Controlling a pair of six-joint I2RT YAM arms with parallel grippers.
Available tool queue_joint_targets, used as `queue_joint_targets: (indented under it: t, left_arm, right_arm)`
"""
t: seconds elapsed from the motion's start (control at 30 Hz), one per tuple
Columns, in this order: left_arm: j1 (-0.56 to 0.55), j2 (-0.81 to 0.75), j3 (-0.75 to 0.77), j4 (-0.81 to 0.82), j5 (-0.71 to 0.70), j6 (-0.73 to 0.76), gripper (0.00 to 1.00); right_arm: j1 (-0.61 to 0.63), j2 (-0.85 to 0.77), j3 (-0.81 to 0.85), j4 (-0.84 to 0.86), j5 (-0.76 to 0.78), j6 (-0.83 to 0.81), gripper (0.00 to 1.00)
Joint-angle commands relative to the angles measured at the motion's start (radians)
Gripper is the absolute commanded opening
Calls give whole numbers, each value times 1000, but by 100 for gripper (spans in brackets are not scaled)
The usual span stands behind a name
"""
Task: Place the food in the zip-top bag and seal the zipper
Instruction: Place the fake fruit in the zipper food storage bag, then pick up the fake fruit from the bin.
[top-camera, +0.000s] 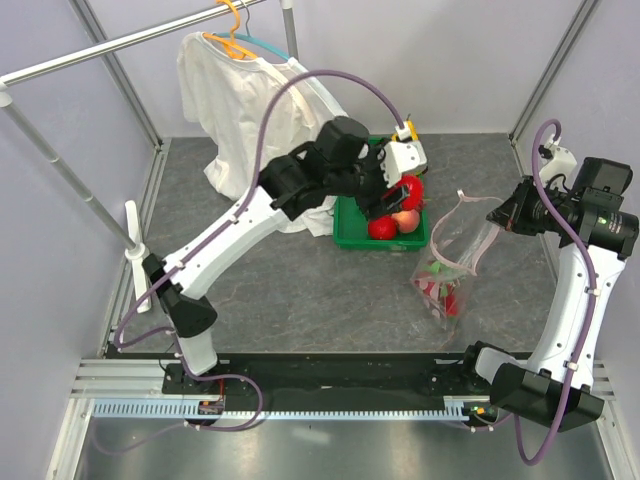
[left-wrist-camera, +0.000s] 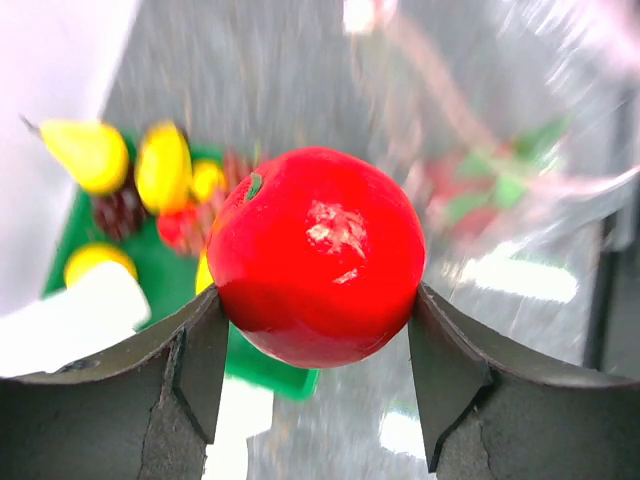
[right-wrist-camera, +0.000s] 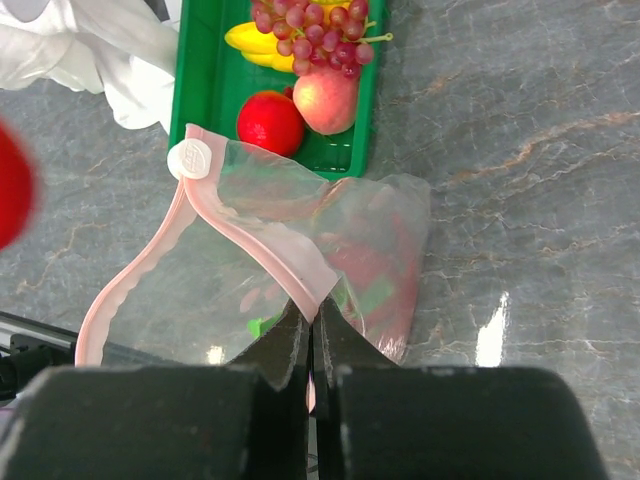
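- The grey, marble-patterned table (top-camera: 300, 290) runs from the arm bases to pale lavender walls, with metal posts at the corners.
- Near right, the zip-top bag (top-camera: 455, 255) rests its bottom on the table and leans up to the far right, its long axis running near-left to far-right.
- The dragon fruit (top-camera: 445, 285) lies low inside it.
- The right gripper (right-wrist-camera: 312, 340) is clamped on the zipper (right-wrist-camera: 260, 240), which runs from the fingers towards the green tray (top-camera: 350, 235). The mouth gapes.
- Just beyond, above the tray's right end, the left gripper (left-wrist-camera: 315, 300) grasps a red tomato (left-wrist-camera: 320, 250) between both fingers (left-wrist-camera: 200, 350).
- The tray holds the banana bunch (right-wrist-camera: 250, 40), grapes (right-wrist-camera: 315, 30) and a peach (right-wrist-camera: 325, 100).
- Furthest back, a white shirt (top-camera: 240, 110) hangs from a hanger (top-camera: 232, 30) on a metal rail (top-camera: 100, 45).
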Motion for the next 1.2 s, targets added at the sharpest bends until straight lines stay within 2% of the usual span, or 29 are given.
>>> queue_joint_targets:
  t: [0.0, 0.17, 0.37, 0.47, 0.57, 0.6, 0.67, 0.7, 0.73, 0.93, 1.07, 1.17]
  left_arm:
    - [-22, -50, 92, 81, 159, -108, 57]
    - [-137, -3, 158, 84, 167, -90, 59]
    - [-160, 129, 248, 92, 130, -130, 60]
    - [-162, 158, 252, 92, 144, -142, 64]
    - [-163, 176, 230, 83, 161, -154, 78]
    - [-163, 189, 233, 80, 138, -160, 87]
    - [-162, 196, 230, 66, 118, -168, 91]
    - [-160, 192, 224, 61, 116, -168, 99]
    - [-160, 186, 216, 58, 115, -168, 100]
    - [-85, 39, 48, 84, 127, -101, 100]
    - [-34, -38, -147, 139, 24, 89, 100]
    - [67, -38, -251, 193, 64, 151, 99]
  right_arm:
    - [0, -11, -8, 41, -56, 14, 0]
    - [0, -16, -3, 38, -67, 16, 0]
    - [0, -25, 3, 27, -80, 3, 0]
    - [0, -28, -3, 24, -73, 0, 0]
    - [0, -28, -12, 23, -73, -3, 0]
    - [0, -28, -15, 26, -75, -3, 0]
    - [0, -26, -28, 29, -81, -3, 0]
    - [0, -25, -32, 32, -79, -3, 0]
    - [0, -23, -38, 33, -78, -3, 0]
    - [0, -16, -52, 58, 20, 0, 0]
    - [0, -26, -66, 92, 89, 17, 0]
    - [0, -26, -69, 112, 111, 31, 0]
